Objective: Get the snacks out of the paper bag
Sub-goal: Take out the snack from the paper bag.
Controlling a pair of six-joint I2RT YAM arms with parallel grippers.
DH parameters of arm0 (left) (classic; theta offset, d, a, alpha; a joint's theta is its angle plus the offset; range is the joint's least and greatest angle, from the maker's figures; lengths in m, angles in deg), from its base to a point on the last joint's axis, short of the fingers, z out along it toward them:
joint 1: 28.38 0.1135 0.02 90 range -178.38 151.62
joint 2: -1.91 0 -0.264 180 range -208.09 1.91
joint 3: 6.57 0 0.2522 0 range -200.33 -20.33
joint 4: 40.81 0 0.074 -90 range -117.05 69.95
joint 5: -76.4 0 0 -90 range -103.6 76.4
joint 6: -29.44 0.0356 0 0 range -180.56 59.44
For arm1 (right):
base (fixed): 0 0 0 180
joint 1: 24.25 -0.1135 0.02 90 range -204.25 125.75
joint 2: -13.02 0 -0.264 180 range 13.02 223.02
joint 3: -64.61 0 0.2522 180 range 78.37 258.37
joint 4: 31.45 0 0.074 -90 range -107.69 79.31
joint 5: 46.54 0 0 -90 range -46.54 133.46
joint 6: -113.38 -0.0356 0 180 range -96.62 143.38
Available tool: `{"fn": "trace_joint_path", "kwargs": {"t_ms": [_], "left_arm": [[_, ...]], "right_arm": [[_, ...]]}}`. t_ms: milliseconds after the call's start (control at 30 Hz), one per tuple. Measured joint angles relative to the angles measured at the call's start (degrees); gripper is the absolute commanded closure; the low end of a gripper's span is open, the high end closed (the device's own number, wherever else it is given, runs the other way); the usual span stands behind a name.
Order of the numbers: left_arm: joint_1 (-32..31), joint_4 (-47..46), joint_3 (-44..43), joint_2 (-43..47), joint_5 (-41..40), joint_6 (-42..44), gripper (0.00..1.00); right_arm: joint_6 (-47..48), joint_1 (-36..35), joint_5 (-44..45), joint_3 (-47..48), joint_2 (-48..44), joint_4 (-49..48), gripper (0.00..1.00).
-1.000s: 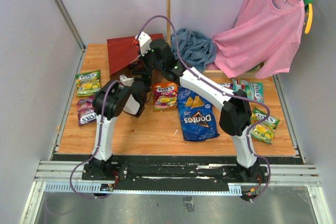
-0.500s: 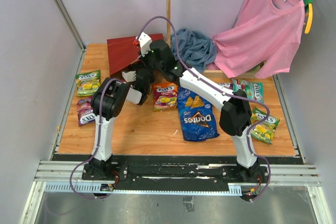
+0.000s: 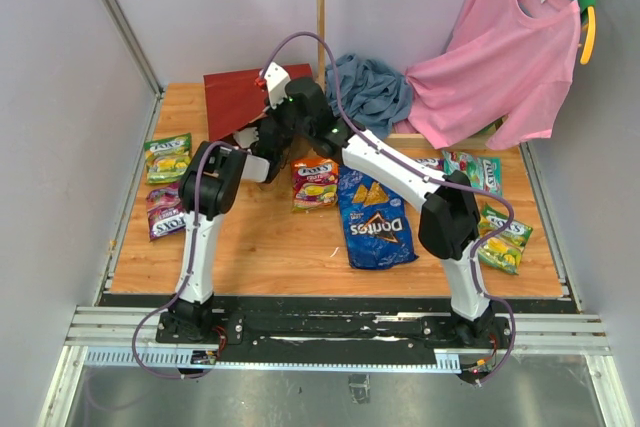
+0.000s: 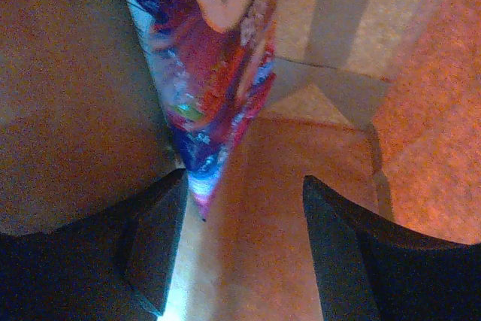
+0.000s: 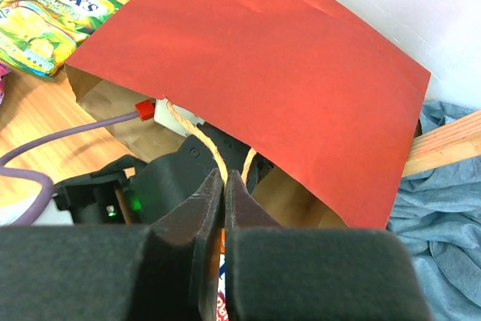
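Note:
The dark-red paper bag lies on its side at the back left, its mouth toward me. My right gripper is shut on its cord handle and holds the top flap up. My left gripper is open inside the bag, with brown kraft walls all round. A glossy purple, red and blue packet hangs just beside its left finger, its tip between the jaws. The left gripper's black body shows in the bag's mouth. The Doritos bag and a red-orange packet lie on the table.
Green and purple packets lie at the left edge. Green and yellow-green packets lie at the right. Blue cloth and a pink shirt are at the back right. A green packet shows in the right wrist view.
My left gripper has moved away from me, from the open table into the bag's mouth. The right gripper has stayed on the handle.

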Motion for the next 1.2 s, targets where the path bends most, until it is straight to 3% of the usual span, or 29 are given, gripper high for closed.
{"fn": "trace_joint_path", "kwargs": {"t_ms": [167, 367, 600, 667, 700, 933, 1200], "left_arm": [[0.72, 2.54, -4.33, -3.15, 0.68, 0.35, 0.36], [1.22, 3.48, -8.46, -5.14, 1.38, 2.32, 0.49], [3.41, 3.08, -12.66, -9.38, 5.35, 5.33, 0.8], [4.02, 2.95, -12.66, -9.57, 6.34, 6.84, 0.97], [4.17, 2.82, -12.66, -9.57, 6.69, 7.85, 0.99], [4.52, 1.25, -11.34, -7.65, 10.01, 15.76, 0.99], [4.52, -3.28, -0.24, 1.77, 15.91, 19.47, 1.0]], "right_arm": [[0.0, 0.0, 0.22, -0.39, -0.24, -0.07, 0.99], [0.0, 0.15, 0.22, -0.39, -0.24, -0.09, 0.99], [0.0, 0.59, 0.2, -0.39, -0.24, -0.09, 0.99], [0.0, 0.61, 0.2, -0.39, -0.22, -0.09, 0.99], [0.0, 0.61, 0.2, -0.37, -0.22, -0.09, 0.99], [-0.17, 0.63, 0.15, 0.13, 0.0, 0.0, 0.99], [-1.44, 0.63, 0.46, 2.69, 0.81, 0.15, 0.99]]}}
